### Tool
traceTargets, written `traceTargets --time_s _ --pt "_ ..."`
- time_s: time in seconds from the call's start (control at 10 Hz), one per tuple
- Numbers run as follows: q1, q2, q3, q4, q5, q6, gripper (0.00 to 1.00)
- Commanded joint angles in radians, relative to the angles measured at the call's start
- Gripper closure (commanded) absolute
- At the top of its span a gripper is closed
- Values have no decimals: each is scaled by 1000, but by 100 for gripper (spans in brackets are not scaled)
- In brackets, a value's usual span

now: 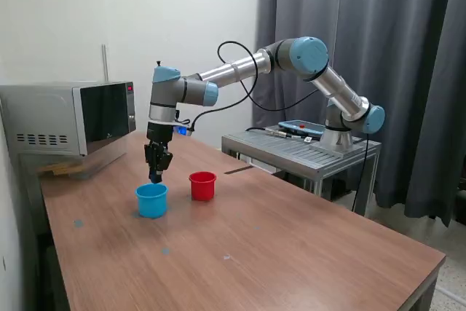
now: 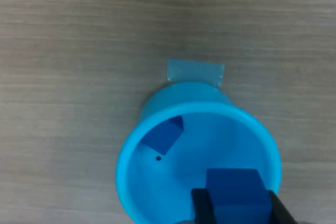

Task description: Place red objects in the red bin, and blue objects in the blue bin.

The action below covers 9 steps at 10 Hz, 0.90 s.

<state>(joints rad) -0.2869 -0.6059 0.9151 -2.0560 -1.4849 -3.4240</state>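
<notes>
Two dark blue cubes: one (image 2: 164, 136) lies at 10 o'clock inside the blue cup (image 2: 131, 182), one (image 2: 233, 192) is pinched flat-sided in the claw (image 2: 236, 208) above it; small, rigid, probably light.

We record the counter (image 1: 277, 245) as brown with a fine wood-grain pattern. The blue bin (image 1: 151, 200) is plain cyan, inside and out. Inside it we note one dark blue cube (image 2: 163, 136); a second dark blue cube (image 2: 233, 188) sits between the black fingers of the gripper (image 1: 155, 178) above it. Beside the blue bin, a pale blue translucent strip of tape (image 2: 195, 72) lies on the wood. The red bin (image 1: 202, 186) near it is solid red. We list the arm (image 1: 240, 71) as silver with light blue joints, and the microwave (image 1: 69, 118) as grey with a black door.
</notes>
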Motion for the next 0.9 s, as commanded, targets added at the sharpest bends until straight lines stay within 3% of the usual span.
traceTargets --time_s 0.0,0.1,0.8 --pt "0 5 2 -3 0 6 100" --pt "0 6 2 -10 0 35 0" --pt "3 6 5 -9 -14 42 0"
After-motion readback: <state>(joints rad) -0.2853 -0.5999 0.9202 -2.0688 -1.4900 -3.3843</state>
